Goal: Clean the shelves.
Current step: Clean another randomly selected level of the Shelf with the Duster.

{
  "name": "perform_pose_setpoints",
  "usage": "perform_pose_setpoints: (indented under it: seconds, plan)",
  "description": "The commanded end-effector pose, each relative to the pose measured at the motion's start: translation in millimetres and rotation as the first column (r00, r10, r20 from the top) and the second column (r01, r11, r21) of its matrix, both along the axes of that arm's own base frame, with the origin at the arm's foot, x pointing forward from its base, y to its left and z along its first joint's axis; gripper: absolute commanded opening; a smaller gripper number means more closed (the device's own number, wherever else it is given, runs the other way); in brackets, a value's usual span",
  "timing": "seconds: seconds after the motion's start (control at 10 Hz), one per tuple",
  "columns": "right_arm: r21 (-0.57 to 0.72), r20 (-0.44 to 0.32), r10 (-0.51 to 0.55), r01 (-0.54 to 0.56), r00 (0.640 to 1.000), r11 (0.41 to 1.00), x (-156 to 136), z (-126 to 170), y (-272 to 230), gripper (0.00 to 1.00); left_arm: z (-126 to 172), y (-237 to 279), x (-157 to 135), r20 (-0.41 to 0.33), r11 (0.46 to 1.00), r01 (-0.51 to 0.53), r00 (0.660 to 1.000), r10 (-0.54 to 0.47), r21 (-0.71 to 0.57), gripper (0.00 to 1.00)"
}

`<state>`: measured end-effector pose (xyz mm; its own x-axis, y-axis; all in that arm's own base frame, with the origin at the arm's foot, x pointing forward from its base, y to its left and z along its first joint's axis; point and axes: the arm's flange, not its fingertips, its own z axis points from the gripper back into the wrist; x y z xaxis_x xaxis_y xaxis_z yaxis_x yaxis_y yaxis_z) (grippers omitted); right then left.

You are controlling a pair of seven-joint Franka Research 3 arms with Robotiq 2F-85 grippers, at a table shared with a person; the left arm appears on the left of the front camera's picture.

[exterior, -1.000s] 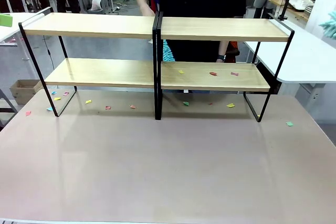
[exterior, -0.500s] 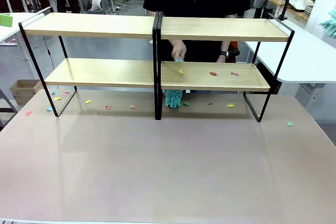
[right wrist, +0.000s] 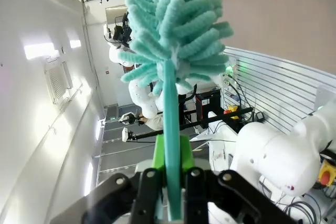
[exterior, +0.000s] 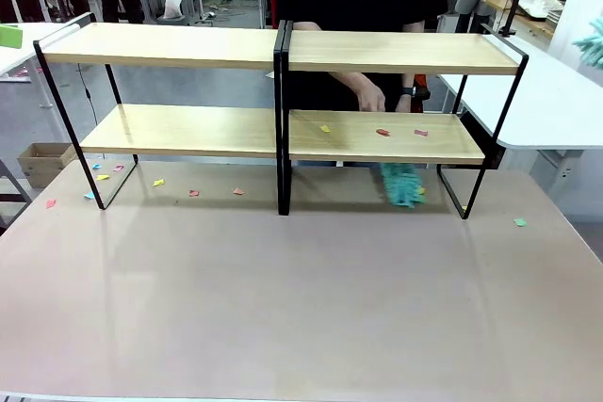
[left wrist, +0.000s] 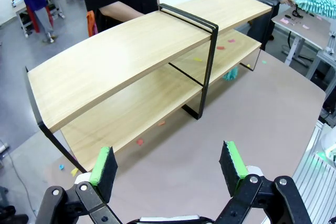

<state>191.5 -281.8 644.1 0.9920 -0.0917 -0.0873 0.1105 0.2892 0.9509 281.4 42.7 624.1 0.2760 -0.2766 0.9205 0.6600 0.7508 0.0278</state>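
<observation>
"Where are the shelves?"

"At the far side of the table, nearly as wide as it. 3 bits of paper lie on the low right board."

"And the robot?"

"Its left gripper is spread wide, with nothing in it. Its right gripper pinches the stick of a fluffy duster."

"And the person?"

"A hand is just above that board. Another duster shows under it."
</observation>
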Motion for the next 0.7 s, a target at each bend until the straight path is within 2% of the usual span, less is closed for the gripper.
perform_pose_setpoints:
  seconds: [0.0,0.1,0.2,0.3,0.4,0.5,0.6]
  plan:
    - [0.0,0.0,0.0,0.0,1.0,1.0,0.0,0.0,0.0,0.12,-0.1,0.1,0.0,-0.003,1.0,0.004,1.0,-0.004,0.002,1.0]
    - [-0.046,0.099,0.075,-0.071,0.992,0.996,1.0,2.1,29.6,0.12,-0.1,0.1,0.0,-0.003,1.0,0.004,1.0,-0.004,0.002,1.0]
    - [-0.1,0.154,0.177,-0.163,0.972,0.982,2.3,3.3,65.3,0.12,-0.1,0.1,0.0,-0.003,1.0,0.004,1.0,-0.004,0.002,1.0]
    - [-0.187,0.211,0.326,-0.289,0.922,0.939,-0.7,3.4,108.2,0.12,-0.1,0.1,0.0,-0.003,1.0,0.004,1.0,-0.004,0.002,1.0]
    - [-0.208,0.225,0.462,-0.421,0.858,0.883,-7.5,3.7,145.3,0.12,-0.1,0.1,0.0,-0.003,1.0,0.004,1.0,-0.004,0.002,1.0]
    - [-0.277,0.179,0.594,-0.539,0.784,0.795,-19.3,-5.9,185.0,0.12,-0.1,0.1,0.0,-0.003,1.0,0.004,1.0,-0.004,0.002,1.0]
    - [-0.329,0.124,0.672,-0.608,0.73,0.722,-28.8,-19.8,214.6,0.12,-0.1,0.1,0.0,-0.003,1.0,0.004,1.0,-0.004,0.002,1.0]
